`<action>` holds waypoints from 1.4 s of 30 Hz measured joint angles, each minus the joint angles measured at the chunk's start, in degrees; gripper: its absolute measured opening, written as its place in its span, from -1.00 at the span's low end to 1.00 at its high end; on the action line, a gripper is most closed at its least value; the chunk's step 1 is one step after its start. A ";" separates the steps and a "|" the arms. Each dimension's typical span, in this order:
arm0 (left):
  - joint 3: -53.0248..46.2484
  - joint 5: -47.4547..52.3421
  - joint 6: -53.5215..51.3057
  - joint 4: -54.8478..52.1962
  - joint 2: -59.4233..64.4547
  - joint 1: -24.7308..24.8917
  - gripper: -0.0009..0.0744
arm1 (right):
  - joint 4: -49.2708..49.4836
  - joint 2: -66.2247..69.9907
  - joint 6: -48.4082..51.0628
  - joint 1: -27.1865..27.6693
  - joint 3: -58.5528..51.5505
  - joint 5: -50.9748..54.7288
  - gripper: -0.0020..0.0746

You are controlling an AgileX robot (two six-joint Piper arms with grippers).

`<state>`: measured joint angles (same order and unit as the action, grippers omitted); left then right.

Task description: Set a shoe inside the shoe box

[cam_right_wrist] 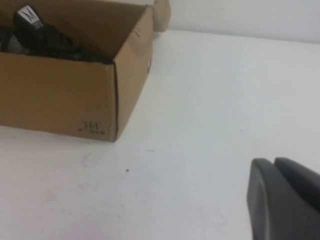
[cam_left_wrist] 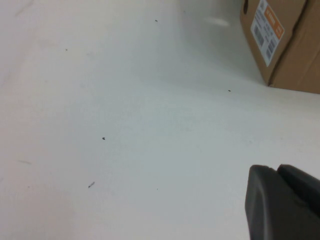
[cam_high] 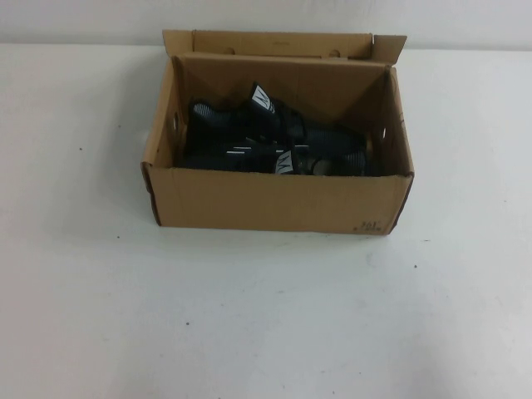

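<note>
The brown cardboard shoe box (cam_high: 274,202) stands open at the middle back of the table, its lid flap folded back. Two black knit sneakers lie inside: one shoe (cam_high: 241,125) toward the back left with its white tongue tag up, the other (cam_high: 316,160) toward the front right. The box and a shoe's tag also show in the right wrist view (cam_right_wrist: 60,102). A box corner with an orange label shows in the left wrist view (cam_left_wrist: 285,45). My left gripper (cam_left_wrist: 275,172) is shut and empty above the bare table. My right gripper (cam_right_wrist: 272,165) is shut and empty, away from the box. Neither arm shows in the high view.
The white table (cam_high: 249,316) spreads wide in front of and beside the box. A pale wall runs behind the box.
</note>
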<state>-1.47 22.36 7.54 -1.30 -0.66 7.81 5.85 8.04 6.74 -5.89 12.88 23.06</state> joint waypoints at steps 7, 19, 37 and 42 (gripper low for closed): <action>0.00 0.00 0.00 0.00 0.00 0.00 -0.98 | -0.31 -4.49 -0.22 4.78 -7.03 -1.12 -0.99; 0.00 0.00 0.00 0.00 0.00 0.00 -0.98 | 0.88 -8.46 -0.35 9.40 -14.51 -2.86 -0.99; 0.00 0.07 0.00 0.00 0.00 0.00 -0.98 | 0.97 -8.46 -0.35 9.40 -14.51 -2.86 -0.99; 0.00 0.07 0.00 0.00 0.00 0.00 -0.98 | 0.97 -8.46 -0.35 9.40 -14.51 -2.86 -0.99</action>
<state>-1.47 22.43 7.54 -1.30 -0.66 7.81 6.82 -0.42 6.39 3.50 -1.64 20.20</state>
